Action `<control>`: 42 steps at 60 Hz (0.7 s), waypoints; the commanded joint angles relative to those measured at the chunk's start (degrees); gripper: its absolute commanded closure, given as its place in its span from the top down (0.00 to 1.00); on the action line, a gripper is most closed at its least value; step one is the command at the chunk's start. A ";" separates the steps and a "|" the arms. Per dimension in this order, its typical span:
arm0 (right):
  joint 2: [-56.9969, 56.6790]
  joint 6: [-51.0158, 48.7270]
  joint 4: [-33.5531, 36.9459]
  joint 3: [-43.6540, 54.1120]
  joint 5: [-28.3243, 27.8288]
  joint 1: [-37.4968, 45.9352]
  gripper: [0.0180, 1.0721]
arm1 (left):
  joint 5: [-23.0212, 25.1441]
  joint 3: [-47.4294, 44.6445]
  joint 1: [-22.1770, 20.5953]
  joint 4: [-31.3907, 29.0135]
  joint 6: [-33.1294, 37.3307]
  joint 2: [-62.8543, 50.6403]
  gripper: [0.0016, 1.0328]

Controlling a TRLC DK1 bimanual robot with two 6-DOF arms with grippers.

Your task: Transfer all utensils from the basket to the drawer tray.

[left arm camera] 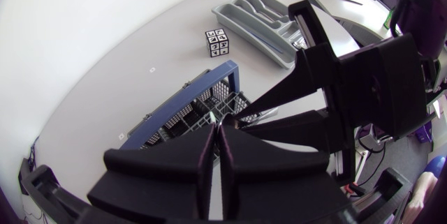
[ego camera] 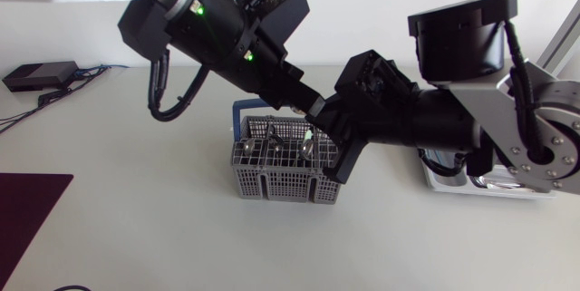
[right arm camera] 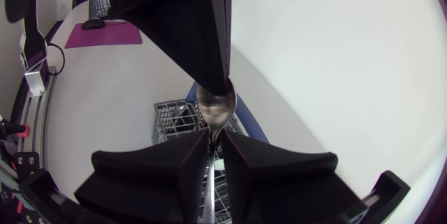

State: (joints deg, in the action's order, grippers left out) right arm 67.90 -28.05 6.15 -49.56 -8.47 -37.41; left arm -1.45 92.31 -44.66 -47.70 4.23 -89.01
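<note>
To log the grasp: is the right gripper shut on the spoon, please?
Shut: both fingers of the right gripper pinch the handle of the spoon.

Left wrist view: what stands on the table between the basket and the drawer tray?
A small black-and-white patterned cube stands between the basket and the drawer tray, nearer the tray. Only the left wrist view shows it.

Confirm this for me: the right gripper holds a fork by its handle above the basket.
Wrong in one respect: it is a spoon, not a fork. The right wrist view shows its rounded bowl just ahead of the right gripper, with the handle running between the fingers. The rest stands: it is held above the basket.
</note>
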 commanded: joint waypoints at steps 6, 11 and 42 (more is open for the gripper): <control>1.36 0.37 0.09 -1.24 0.12 -0.12 0.06 | 0.84 2.26 0.54 -0.29 -1.42 -1.25 0.03; 1.27 0.37 0.61 -1.06 -0.93 0.32 0.05 | 1.01 2.52 0.54 -0.20 -1.59 -1.16 0.03; -4.00 -3.59 7.29 4.03 -8.76 4.71 0.05 | 1.45 4.37 4.15 5.87 0.25 2.44 0.58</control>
State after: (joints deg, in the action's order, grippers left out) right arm 65.98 -29.87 11.81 -47.90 -15.68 -35.11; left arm -0.25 95.98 -41.45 -42.68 3.07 -89.06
